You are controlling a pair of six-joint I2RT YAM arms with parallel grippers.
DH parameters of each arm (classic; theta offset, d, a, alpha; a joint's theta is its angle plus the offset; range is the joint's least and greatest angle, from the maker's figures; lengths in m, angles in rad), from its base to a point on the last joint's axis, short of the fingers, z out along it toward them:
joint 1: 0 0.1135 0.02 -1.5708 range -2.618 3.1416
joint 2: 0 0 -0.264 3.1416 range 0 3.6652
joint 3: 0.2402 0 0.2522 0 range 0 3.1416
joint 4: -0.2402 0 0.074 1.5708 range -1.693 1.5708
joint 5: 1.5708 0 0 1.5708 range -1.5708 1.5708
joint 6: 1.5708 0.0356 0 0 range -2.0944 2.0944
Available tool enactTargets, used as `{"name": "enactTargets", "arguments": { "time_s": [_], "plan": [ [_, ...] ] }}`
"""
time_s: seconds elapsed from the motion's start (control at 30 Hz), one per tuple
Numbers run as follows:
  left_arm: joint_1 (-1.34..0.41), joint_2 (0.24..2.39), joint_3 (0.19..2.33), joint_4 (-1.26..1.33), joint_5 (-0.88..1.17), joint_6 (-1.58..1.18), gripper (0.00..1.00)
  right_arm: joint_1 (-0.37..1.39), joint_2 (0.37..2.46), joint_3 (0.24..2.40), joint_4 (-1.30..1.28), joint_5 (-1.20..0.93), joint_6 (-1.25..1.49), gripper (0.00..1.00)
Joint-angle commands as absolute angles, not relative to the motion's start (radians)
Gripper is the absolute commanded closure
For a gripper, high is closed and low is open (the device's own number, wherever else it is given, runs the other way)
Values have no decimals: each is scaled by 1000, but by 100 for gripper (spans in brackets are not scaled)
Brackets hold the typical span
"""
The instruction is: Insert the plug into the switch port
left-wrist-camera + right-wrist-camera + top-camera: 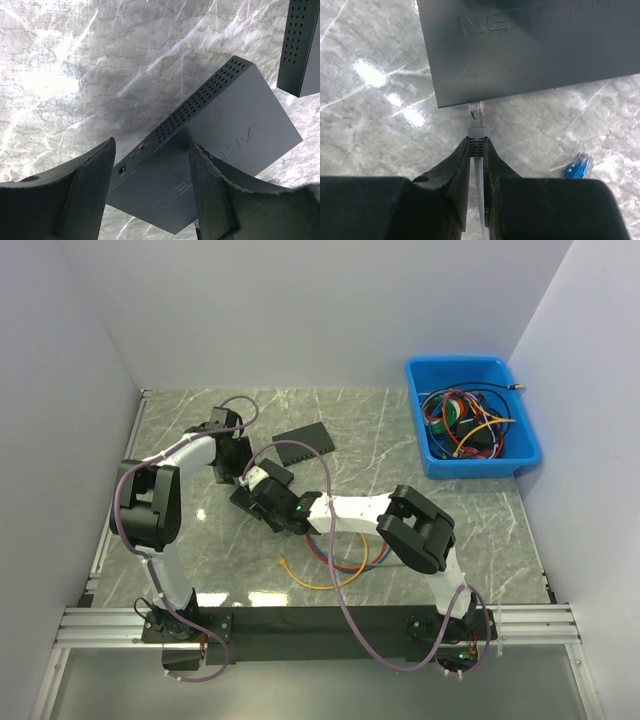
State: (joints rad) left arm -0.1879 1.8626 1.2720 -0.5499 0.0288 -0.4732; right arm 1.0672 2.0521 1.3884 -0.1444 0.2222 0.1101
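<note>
Top view: a grey-green marble-patterned table (400,440) sits inside plain white walls. The left gripper (238,462) and the right gripper (262,483) meet left of the middle. Just beyond them lies a spare flat dark box (300,445). A blue plastic bin (458,362) at the far right holds a tangle of coloured wires. Loose orange, red and blue wires (305,584) curl on the table near the right arm.

Left wrist view: the switch (235,125) is a matt dark-grey slab with rows of small vent holes along one side and raised lettering on top. It lies flat on the glossy stone. The two black fingers (85,195) stand well apart on either side of its near corner. I cannot tell whether they press on it.

Right wrist view: the right gripper's tapered black fingers (455,170) are pinched onto the ribbed grey boot of the plug (477,114), with the pale cable running back between them. The clear tip of the plug is right at the near edge of the switch. I cannot tell whether it has entered a port. A blue plug (578,166) lies on the table to the right.
</note>
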Motion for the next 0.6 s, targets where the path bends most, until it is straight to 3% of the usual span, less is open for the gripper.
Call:
{"name": "enactTargets", "arguments": {
  "time_s": [0.0, 0.57],
  "plan": [
    [-198, 1898, 1269, -600, -9, -451, 34, 1066, 2016, 1402, 38, 273, 81, 100],
    [-198, 1887, 1194, -558, 176, -476, 34, 1068, 2078, 1417, 118, 318, 110, 100]
  ]
}}
